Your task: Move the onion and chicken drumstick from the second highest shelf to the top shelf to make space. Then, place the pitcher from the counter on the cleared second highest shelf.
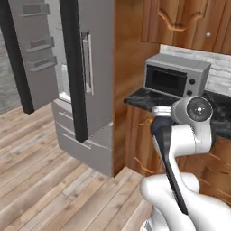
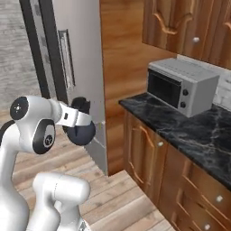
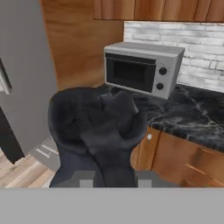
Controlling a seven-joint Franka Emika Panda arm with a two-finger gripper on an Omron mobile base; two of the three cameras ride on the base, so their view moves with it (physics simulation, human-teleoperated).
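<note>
One object occupies the gripper: the pitcher, a dark navy jug whose bulbous body sits directly ahead of the hand camera, with the jaws wide apart around it. It is carried clear of the counter, which lies beyond and to the right with the microwave standing on it. In the right base view the pitcher hangs at the end of the arm, just in front of the refrigerator door. The refrigerator stands open to the left of the counter; its shelves are hidden by the doors. Judged from this, the coming move requires a swing left, toward the open compartment.
</note>
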